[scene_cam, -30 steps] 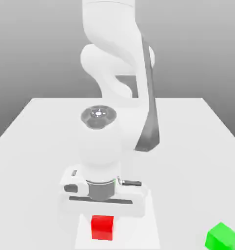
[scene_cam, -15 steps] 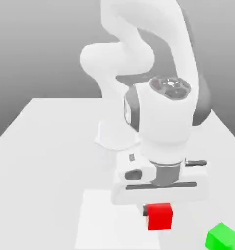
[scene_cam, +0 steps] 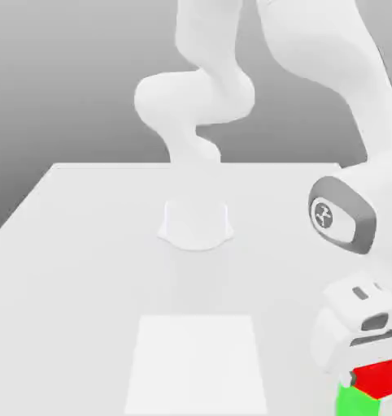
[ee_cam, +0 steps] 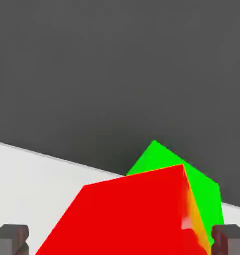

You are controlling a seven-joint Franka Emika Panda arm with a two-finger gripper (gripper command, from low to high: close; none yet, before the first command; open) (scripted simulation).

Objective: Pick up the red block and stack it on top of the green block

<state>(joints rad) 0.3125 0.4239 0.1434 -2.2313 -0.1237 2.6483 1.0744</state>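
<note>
End effector (scene_cam: pixel 376 370) grips the red block (scene_cam: pixel 380 378) between its fingers (ee_cam: pixel 10 238), holding it directly above the green block (scene_cam: pixel 355 402) at the white bench's (scene_cam: pixel 85 268) near edge, exterior view's right.

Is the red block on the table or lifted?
Lifted: the red block sits between the claw's fingers, directly above the green block.

The red block (scene_cam: pixel 380 376) is a plain bright red with no pattern, shading toward orange along one edge in the hand view (ee_cam: pixel 137 219), and the green block (scene_cam: pixel 355 403) is a plain bright green. The arm (scene_cam: pixel 207 97) is white with a dark grey ring at its wrist joint, and the gripper (ee_cam: pixel 120 239) has dark grey fingertips (ee_cam: pixel 10 238). The table (scene_cam: pixel 85 244) is white, with a slightly brighter white square patch (scene_cam: pixel 197 361), against a grey backdrop.
</note>
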